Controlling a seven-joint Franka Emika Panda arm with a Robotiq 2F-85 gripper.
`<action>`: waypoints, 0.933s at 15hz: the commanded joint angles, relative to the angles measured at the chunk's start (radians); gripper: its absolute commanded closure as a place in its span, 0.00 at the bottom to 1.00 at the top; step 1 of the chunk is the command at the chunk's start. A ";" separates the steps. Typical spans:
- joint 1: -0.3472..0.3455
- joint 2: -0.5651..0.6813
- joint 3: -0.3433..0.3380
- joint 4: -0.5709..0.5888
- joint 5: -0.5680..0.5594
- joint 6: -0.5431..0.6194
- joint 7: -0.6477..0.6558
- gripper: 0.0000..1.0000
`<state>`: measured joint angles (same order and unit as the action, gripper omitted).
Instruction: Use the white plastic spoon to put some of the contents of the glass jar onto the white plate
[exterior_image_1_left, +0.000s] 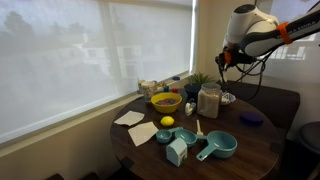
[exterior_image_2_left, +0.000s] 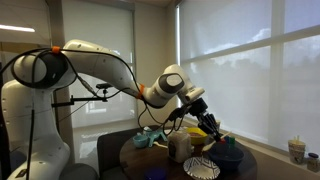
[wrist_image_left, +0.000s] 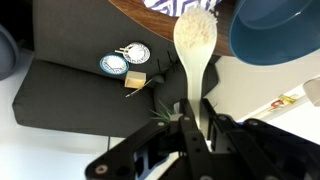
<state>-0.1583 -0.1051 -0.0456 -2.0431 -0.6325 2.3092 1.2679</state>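
My gripper (wrist_image_left: 198, 106) is shut on the handle of the white plastic spoon (wrist_image_left: 195, 38), whose bowl points away from me and carries pale grainy stuff. In both exterior views the gripper (exterior_image_1_left: 223, 61) (exterior_image_2_left: 207, 122) hangs above the round table. The glass jar (exterior_image_1_left: 209, 100) (exterior_image_2_left: 180, 147), pale whitish inside, stands upright on the table below and beside it. A small pale round thing just behind the jar may be the white plate (exterior_image_1_left: 229, 98); it is too small to tell for sure.
On the dark round table (exterior_image_1_left: 240, 150) stand a yellow bowl (exterior_image_1_left: 165, 101), a lemon (exterior_image_1_left: 167, 122), teal measuring cups (exterior_image_1_left: 216, 146), white napkins (exterior_image_1_left: 131, 118) and a dark blue disc (exterior_image_1_left: 251, 117). A blue bowl (wrist_image_left: 275, 30) sits right of the spoon. A dark seat (wrist_image_left: 70, 95) lies below.
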 joint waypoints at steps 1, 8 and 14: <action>0.017 -0.029 0.020 -0.020 -0.112 -0.009 0.073 0.97; 0.048 -0.053 0.052 -0.018 -0.281 -0.044 0.142 0.97; 0.070 -0.072 0.074 -0.021 -0.435 -0.100 0.206 0.97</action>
<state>-0.1031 -0.1497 0.0160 -2.0431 -0.9807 2.2442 1.4123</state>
